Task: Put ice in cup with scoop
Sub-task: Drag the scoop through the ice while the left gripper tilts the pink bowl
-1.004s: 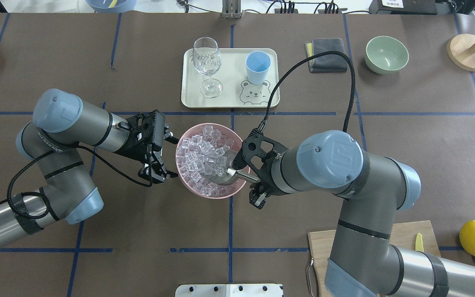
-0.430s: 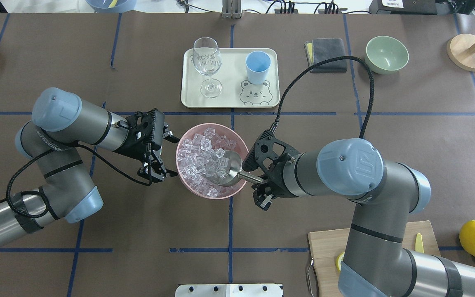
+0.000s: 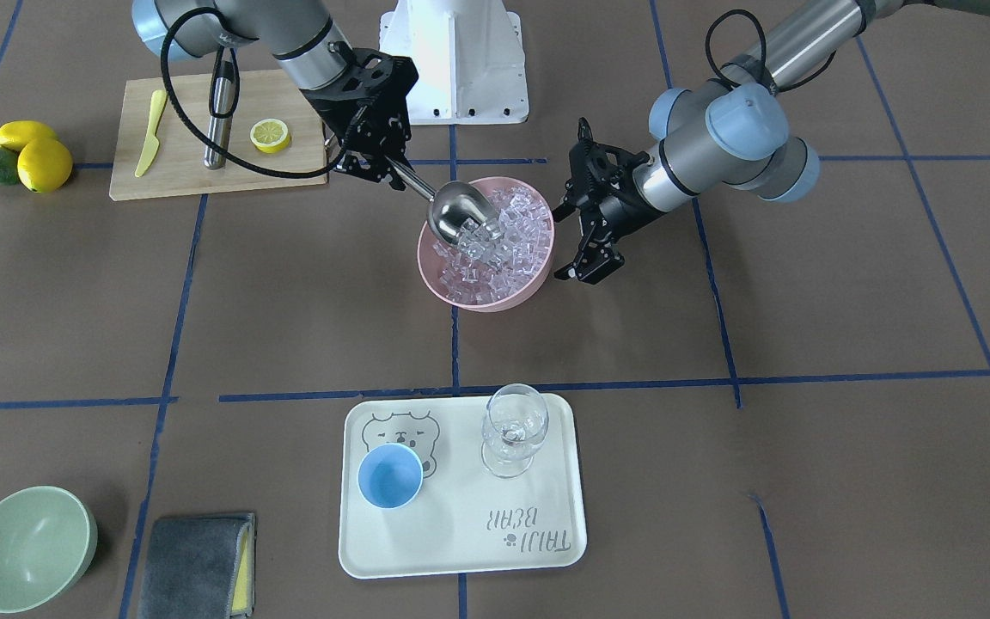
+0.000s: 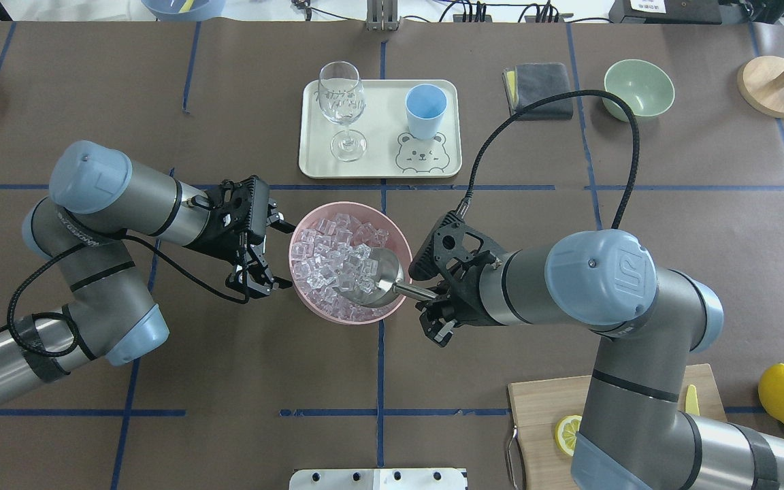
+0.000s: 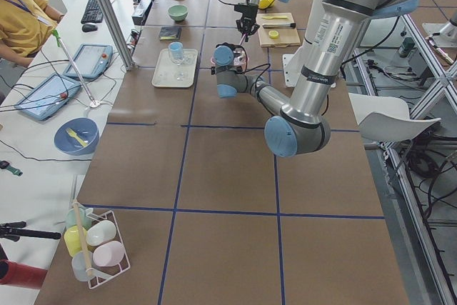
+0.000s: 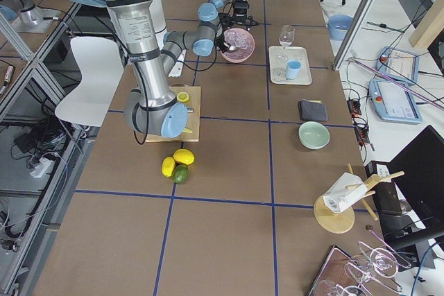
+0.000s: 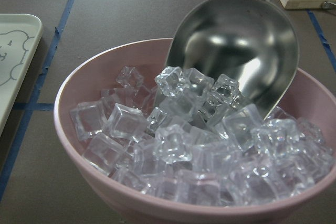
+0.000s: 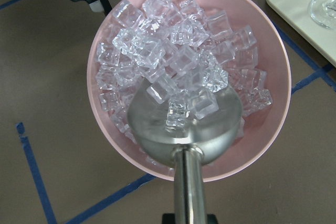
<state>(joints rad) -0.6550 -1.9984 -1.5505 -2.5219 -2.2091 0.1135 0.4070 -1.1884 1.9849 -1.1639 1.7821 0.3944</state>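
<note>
The steel scoop [image 4: 376,281] lies tilted in a pink bowl [image 4: 351,205] full of ice [image 4: 331,255]. Its trough [image 8: 184,124] holds a few cubes and rests on the pile by the bowl's right rim. My right gripper [image 4: 433,301] is shut on the scoop's rod handle just outside that rim. My left gripper [image 4: 286,258] stands open at the bowl's outer left wall with the bowl's side between its fingers. The light-blue cup [image 4: 425,109] stands upright on a cream tray [image 4: 378,167] beyond the bowl. From the front the scoop [image 3: 456,211], ice [image 3: 504,241] and cup [image 3: 389,475] show too.
A clear wine glass [image 4: 342,102] shares the tray with the cup. A grey cloth [image 4: 538,88] and a pale green bowl [image 4: 638,88] lie to the tray's right. A cutting board [image 4: 542,408] with a lemon slice sits under my right arm, and lemons [image 4: 783,393] lie at the right edge.
My right arm has tilted back to the right, keeping the scoop by the bowl's right rim with cubes in its trough. The left gripper has stayed nearly in place.
</note>
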